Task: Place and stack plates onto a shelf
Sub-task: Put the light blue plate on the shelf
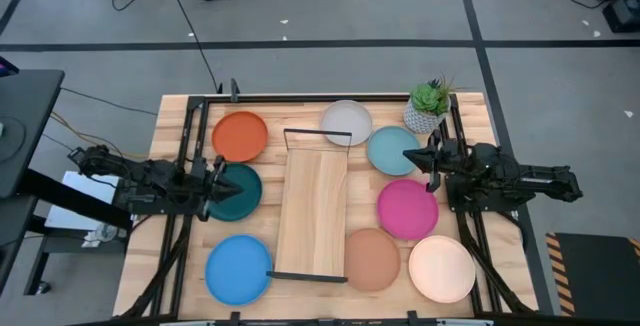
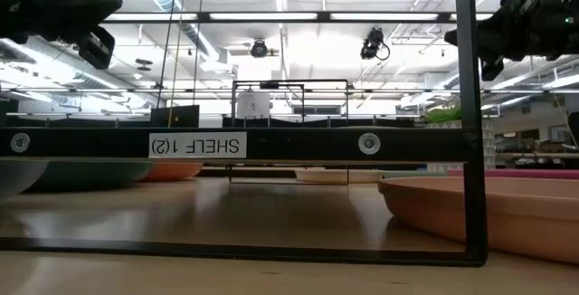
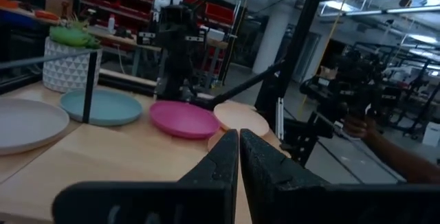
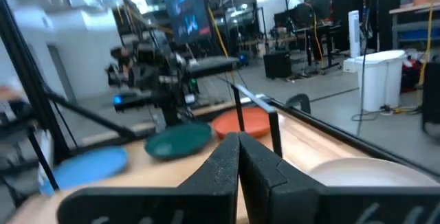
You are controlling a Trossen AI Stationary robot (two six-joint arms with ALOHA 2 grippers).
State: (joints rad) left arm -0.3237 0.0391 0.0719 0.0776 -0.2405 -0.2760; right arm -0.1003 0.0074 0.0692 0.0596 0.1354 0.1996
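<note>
High view: left tool (image 1: 213, 179); right tool (image 1: 432, 159); both closed.

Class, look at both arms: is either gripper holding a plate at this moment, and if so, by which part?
Nothing is held. The left gripper is shut and empty above the dark teal plate; the right gripper is shut and empty between the light blue plate and magenta plate.

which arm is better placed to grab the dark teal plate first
Left. The left gripper sits at the edge of the dark teal plate, fingers shut, while the right gripper is across the shelf by the light blue plate.
</note>
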